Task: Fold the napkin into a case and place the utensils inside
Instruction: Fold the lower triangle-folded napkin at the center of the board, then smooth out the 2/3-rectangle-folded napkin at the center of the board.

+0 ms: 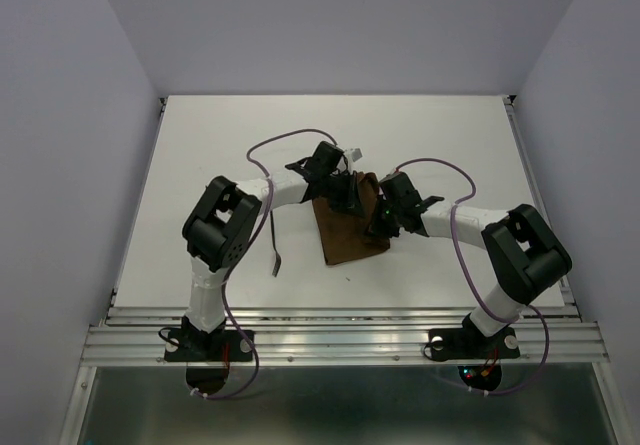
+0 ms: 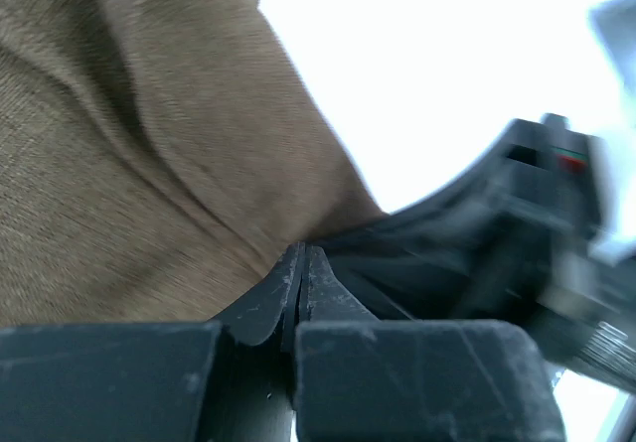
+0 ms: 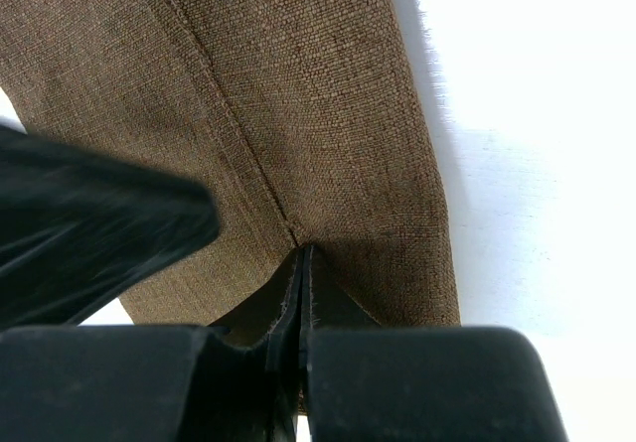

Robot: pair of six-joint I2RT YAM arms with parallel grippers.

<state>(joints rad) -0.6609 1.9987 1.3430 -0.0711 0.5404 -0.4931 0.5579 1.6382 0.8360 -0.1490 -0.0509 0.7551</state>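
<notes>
The dark brown napkin (image 1: 348,233) lies folded into a narrow slanted shape at the table's middle. My left gripper (image 1: 338,183) is at its far end. In the left wrist view the left gripper (image 2: 303,250) is shut on a pinch of the napkin (image 2: 149,164), and creases run in to the tips. My right gripper (image 1: 384,217) is at the napkin's right edge. Seen from the right wrist, the right gripper (image 3: 306,251) is shut, tips resting on a hem line of the flat napkin (image 3: 298,84). One thin dark utensil (image 1: 276,257) lies left of the napkin.
The white table (image 1: 200,145) is bordered by a metal rail (image 1: 340,330) along its near edge and grey walls around it. Purple cables (image 1: 290,137) loop above both arms. The right arm's dark body (image 2: 517,233) sits close beside my left fingers.
</notes>
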